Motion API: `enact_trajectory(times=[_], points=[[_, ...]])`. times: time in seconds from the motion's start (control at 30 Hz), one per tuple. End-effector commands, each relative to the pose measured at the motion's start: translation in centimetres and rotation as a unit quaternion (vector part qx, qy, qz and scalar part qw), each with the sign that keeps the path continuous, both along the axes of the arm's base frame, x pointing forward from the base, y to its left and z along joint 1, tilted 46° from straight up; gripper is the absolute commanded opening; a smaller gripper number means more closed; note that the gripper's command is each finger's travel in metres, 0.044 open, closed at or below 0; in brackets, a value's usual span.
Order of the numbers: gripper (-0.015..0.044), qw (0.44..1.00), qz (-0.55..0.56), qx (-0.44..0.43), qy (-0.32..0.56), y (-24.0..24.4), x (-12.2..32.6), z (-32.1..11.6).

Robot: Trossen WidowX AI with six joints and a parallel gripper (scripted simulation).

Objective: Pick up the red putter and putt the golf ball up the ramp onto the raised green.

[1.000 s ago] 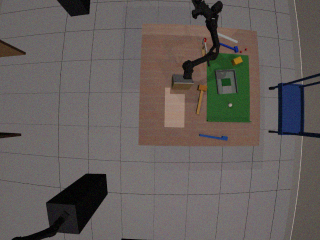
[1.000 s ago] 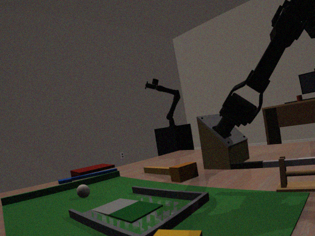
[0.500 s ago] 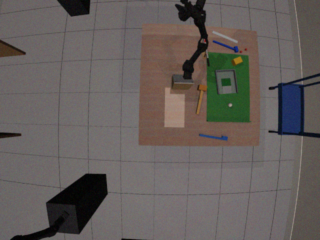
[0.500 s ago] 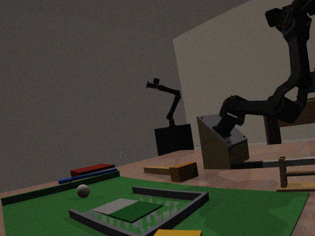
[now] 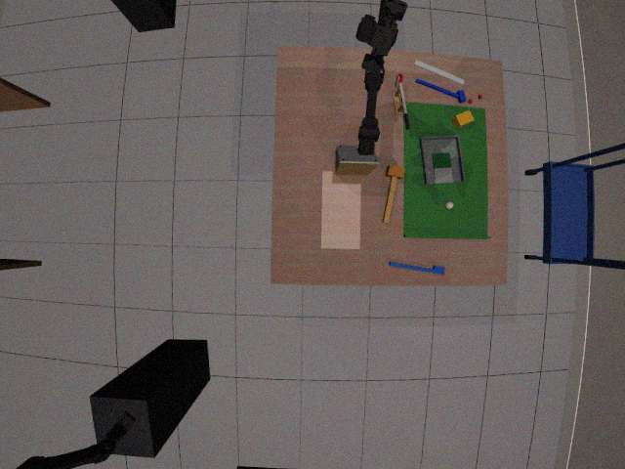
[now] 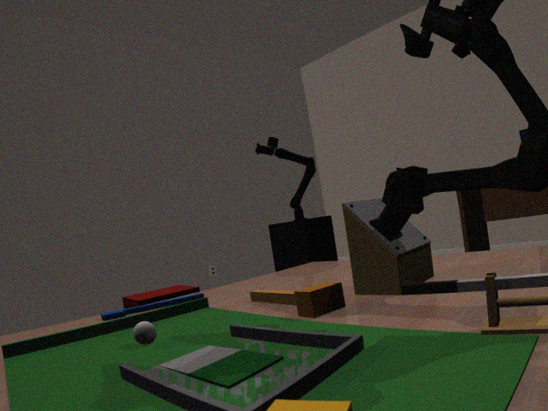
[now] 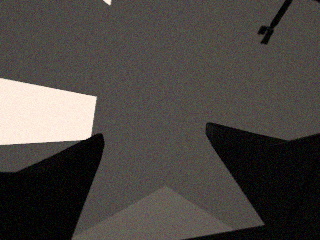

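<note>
from the top view, the wooden table (image 5: 303, 151) holds a green mat (image 5: 469, 222), and the white golf ball (image 5: 449, 204) sits on the mat just in front of the grey-walled ramp box (image 5: 441, 159) with the small raised green (image 5: 441, 160) in its middle. the red putter (image 5: 402, 98) lies on a little wooden stand (image 5: 398, 103) at the far edge of the mat, its red head pointing away and its dark end touching the mat's corner. the black arm (image 5: 371, 101) stands on its base block (image 5: 355, 160) and reaches out past the table's far edge, where the gripper (image 5: 391, 9) is, well apart from the putter. this view alone shows two blue putters (image 5: 438, 90), a white stick (image 5: 438, 71), a yellow block (image 5: 463, 119) and a blue chair (image 5: 567, 212). the side view shows what the top one cannot: the gripper (image 6: 420, 37) is lifted high in the air, far above the table, and the ball (image 6: 145, 332) rests on the flat mat below the ramp. a yellow mallet (image 6: 309, 298) lies near the base. the wrist view shows the two dark fingers spread wide with nothing between them, and a grey surface behind with a large white patch on the left and a small dark thing at the top right. the putter and ball do not show there. no writing can be read anywhere.
</note>
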State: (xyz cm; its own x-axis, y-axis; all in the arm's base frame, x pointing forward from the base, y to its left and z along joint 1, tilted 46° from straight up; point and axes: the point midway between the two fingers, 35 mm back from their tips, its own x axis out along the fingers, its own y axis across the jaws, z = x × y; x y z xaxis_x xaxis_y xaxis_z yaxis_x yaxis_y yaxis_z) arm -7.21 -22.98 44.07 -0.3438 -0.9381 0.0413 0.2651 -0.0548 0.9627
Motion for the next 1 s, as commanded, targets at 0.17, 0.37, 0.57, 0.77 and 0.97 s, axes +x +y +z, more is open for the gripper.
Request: enact_trajectory(times=[0.17, 0.37, 0.57, 0.77, 0.97], points=[[0.0440, 0.914, 0.294, 0.140, 0.243, -4.6, 12.3, -6.7], [0.0440, 0.766, 0.480, 0.147, 0.402, -3.3, 20.9, -11.7], [0.0440, 0.587, 0.619, 0.090, 0.515, 0.7, 27.7, -15.9], [0.0440, 0.383, 0.718, -0.017, 0.581, 7.0, 32.8, -19.6], [0.0440, 0.173, 0.770, -0.159, 0.593, 14.5, 35.9, -22.8]])
